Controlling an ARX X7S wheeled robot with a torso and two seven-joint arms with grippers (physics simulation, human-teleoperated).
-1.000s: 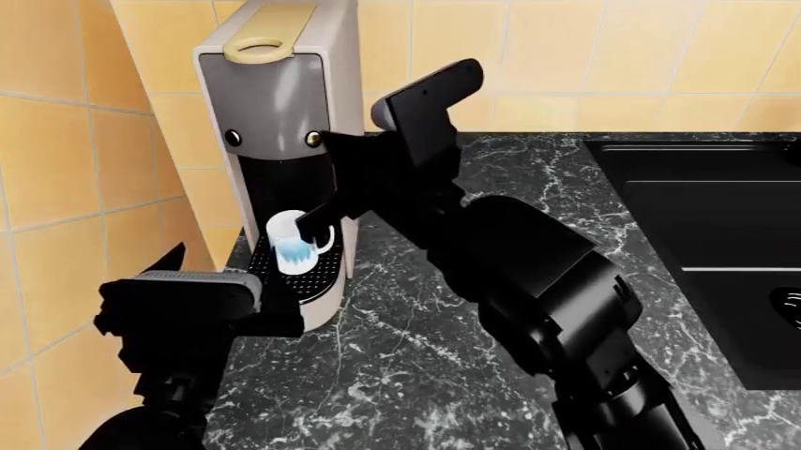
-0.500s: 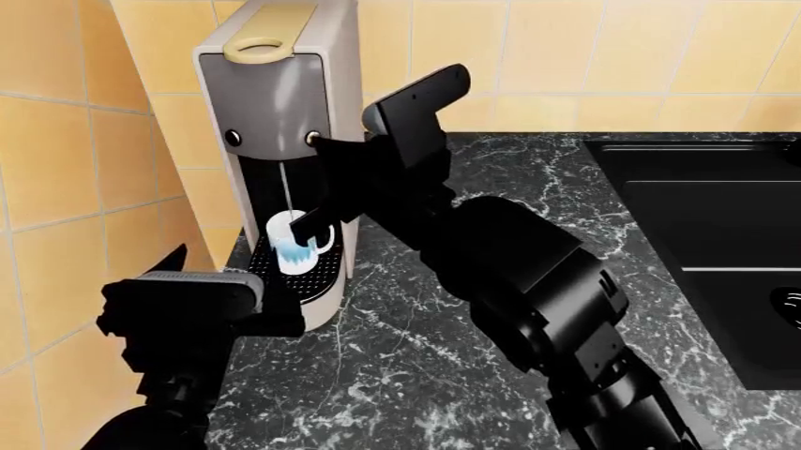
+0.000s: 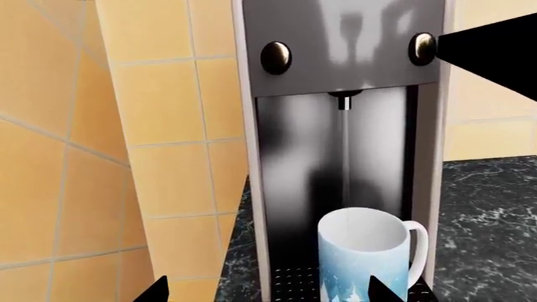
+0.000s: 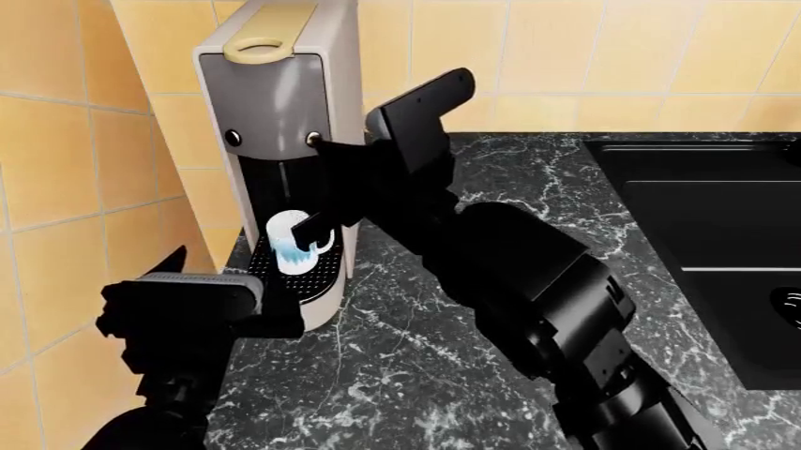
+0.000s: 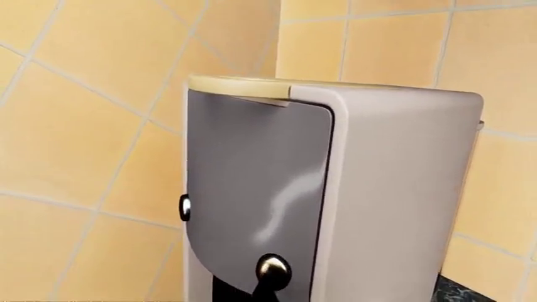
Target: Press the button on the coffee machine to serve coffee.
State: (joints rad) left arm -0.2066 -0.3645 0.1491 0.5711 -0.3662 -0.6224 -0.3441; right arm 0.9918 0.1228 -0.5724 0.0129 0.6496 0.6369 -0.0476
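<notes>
The coffee machine [image 4: 278, 103] is a tall grey box with a beige looped top, standing at the counter's left end against the tiled wall. A white mug with a blue pattern [image 4: 294, 246] stands on its drip grille. My right gripper [image 4: 310, 183] is open. Its upper fingertip touches the right round button [image 4: 313, 139], and its lower finger hangs by the mug. The right wrist view shows that fingertip [image 5: 270, 294] right under the button [image 5: 273, 269]. My left gripper [image 3: 266, 297] is open and empty, facing the mug [image 3: 365, 258]. A thin stream falls from the spout [image 3: 344, 95] into the mug.
The black marble counter [image 4: 414, 356] runs to the right. A black sink [image 4: 714, 244] is set into it at the far right. Orange tiled wall [image 4: 564, 56] stands behind and to the left of the machine. The left button [image 4: 233, 138] is untouched.
My right gripper has moved only slightly left, keeping its upper fingertip at the right button. A thin stream has started from the spout. The left arm has not moved.
</notes>
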